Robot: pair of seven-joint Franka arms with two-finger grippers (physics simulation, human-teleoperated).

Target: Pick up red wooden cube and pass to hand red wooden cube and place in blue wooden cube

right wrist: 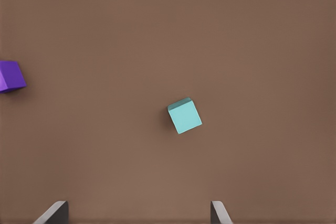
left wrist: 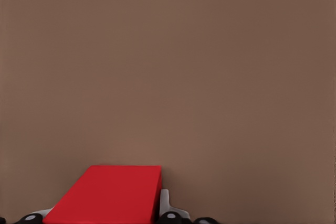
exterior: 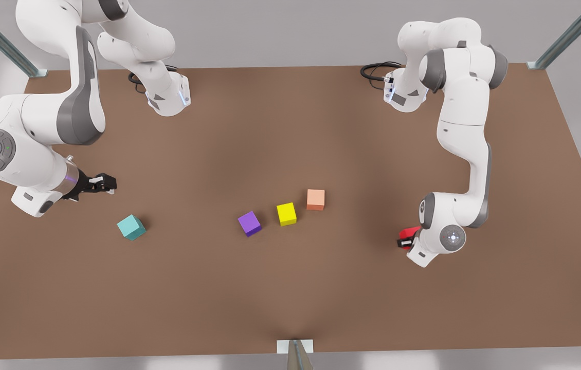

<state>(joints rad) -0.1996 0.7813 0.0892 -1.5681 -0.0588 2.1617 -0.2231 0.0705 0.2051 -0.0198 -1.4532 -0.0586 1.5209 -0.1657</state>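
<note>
The red wooden cube (exterior: 410, 233) is sitting between the fingers of the left gripper (exterior: 404, 239), near the front view's right side of the brown table (exterior: 290, 288); in the left wrist view the cube (left wrist: 110, 195) is showing as a broad red face with a pale fingertip (left wrist: 164, 203) lying against its edge, so this claw is pinching the cube. Whether the cube is touching the table or being held just above it is not something I can tell. The blue wooden cube (exterior: 131, 227) is lying well apart from it, toward the front view's left, resting flat on the table and turned a little askew. The right gripper (exterior: 105, 184) is hanging near that teal cube, apart from it, with its fingers (right wrist: 52, 214) spread wide and nothing between them. Between the two arms, a purple cube (exterior: 249, 223), a yellow cube (exterior: 286, 214) and a pale orange cube (exterior: 315, 199) are sitting in a loose slanting row, each apart from its neighbour
</note>
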